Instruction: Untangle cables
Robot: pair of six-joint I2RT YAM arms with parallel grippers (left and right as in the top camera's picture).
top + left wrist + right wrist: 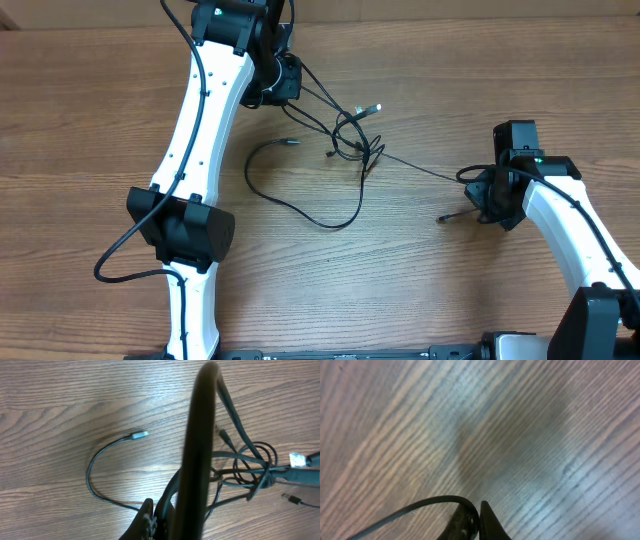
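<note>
Cables (358,148), thin black cords, knotted loops, woodgrain table (450,280)

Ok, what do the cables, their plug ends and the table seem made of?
The cables: matte black jacket, probably rubber or soft plastic; they curl in loose loops. The plug ends: silvery, likely metal, with a dull shine. The table: brown wood grain with soft glare; solid wood or laminate, cannot tell.

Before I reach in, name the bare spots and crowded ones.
Bare: table in front of the cable loop; far side beyond the right end effector. Crowded: knot and taut strands between it and the left end effector.
</note>
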